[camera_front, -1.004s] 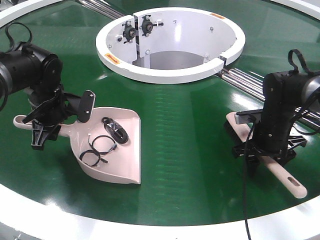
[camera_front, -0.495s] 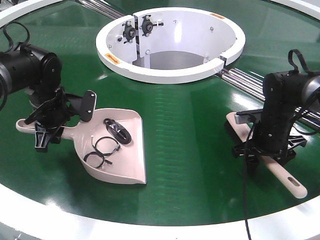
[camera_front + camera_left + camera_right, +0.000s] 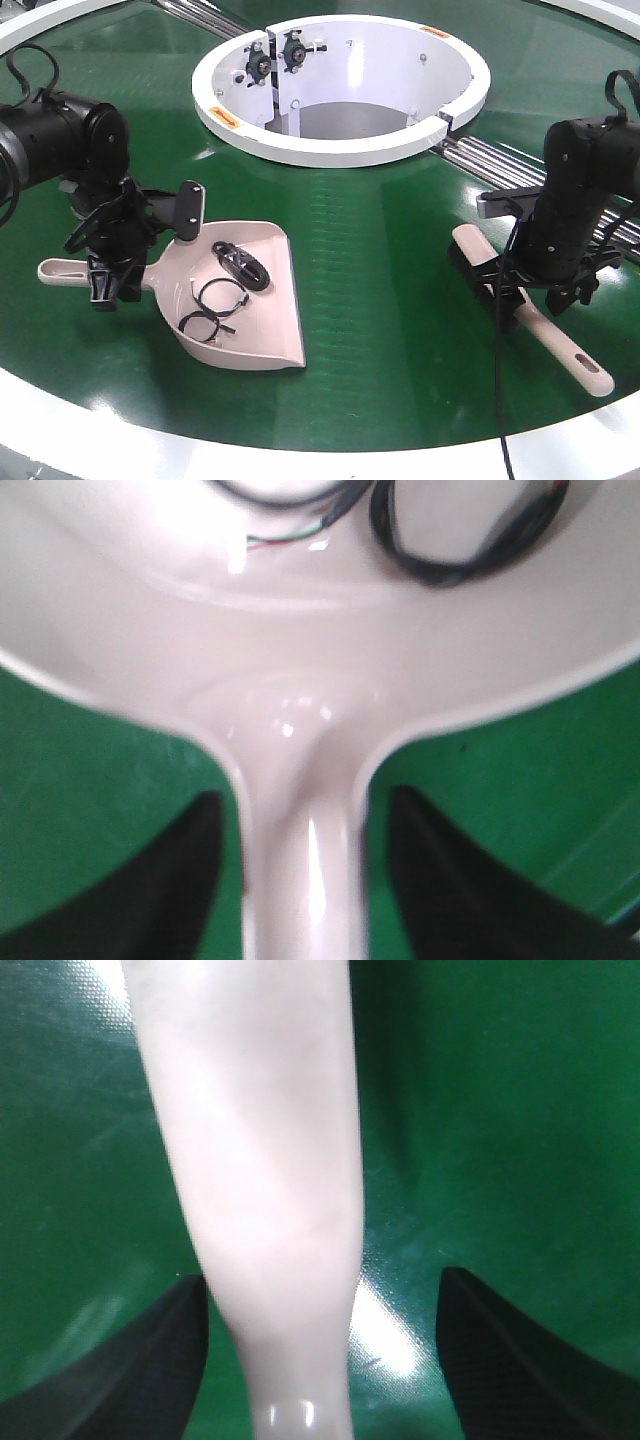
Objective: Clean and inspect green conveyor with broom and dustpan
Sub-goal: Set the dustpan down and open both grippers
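The pink-beige dustpan (image 3: 255,320) lies on the green conveyor (image 3: 380,270) at the left, with black cable loops (image 3: 215,300) inside it. My left gripper (image 3: 112,285) straddles its handle and is open. In the left wrist view the handle (image 3: 300,860) runs between the dark fingers (image 3: 180,880), the pan (image 3: 300,660) and its cables (image 3: 460,550) lying ahead. The broom (image 3: 570,355) lies flat at the right. My right gripper (image 3: 533,308) hovers over its middle, open. In the right wrist view the broom (image 3: 260,1140) sits nearer the left finger (image 3: 150,1350).
The white ring (image 3: 340,150) of the central opening rises at the back middle. Chrome rails (image 3: 490,160) run from it toward the right. The white outer rim (image 3: 300,450) curves along the front edge.
My left gripper has moved right and toward the front, taking the dustpan with it. My right arm has risen and shifted right; the broom stays put.
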`<state>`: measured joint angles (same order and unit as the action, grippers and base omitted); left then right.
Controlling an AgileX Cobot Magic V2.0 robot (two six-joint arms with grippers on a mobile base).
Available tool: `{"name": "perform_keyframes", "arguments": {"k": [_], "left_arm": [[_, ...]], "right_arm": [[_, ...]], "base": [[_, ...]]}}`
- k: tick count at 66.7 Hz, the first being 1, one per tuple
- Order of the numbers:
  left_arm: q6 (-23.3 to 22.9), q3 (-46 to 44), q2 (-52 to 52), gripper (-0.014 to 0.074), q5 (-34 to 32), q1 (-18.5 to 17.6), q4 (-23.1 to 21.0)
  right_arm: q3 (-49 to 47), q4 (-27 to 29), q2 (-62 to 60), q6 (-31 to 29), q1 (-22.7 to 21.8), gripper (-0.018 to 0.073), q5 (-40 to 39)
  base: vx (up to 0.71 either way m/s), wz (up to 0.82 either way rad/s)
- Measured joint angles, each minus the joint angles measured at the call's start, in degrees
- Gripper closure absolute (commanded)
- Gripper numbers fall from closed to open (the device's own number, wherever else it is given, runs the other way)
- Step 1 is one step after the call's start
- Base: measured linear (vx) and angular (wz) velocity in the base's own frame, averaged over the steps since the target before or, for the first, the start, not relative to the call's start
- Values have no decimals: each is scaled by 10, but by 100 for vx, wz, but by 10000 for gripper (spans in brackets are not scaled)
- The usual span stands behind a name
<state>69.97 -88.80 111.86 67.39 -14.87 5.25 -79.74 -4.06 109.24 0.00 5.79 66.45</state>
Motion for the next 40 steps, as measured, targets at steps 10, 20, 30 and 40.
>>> {"name": "perform_keyframes", "arguments": {"k": [10,20,30,40], "left_arm": [[-28,0,0,-69,0,-1,-3],[-48,0,-15,-80,5,-1,-3],[-56,0,-47,-58,24,-1,-25],[-81,0,-87,-12,29,-1,-64]], "right_arm": [[0,0,-15,0,0,82,0],[0,1,-37,0,0,82,1],[0,2,-63,0,0,82,7],[0,20,-102,0,0,82,12]], "base": [[0,0],[0,0],[0,0],[0,0]]}}
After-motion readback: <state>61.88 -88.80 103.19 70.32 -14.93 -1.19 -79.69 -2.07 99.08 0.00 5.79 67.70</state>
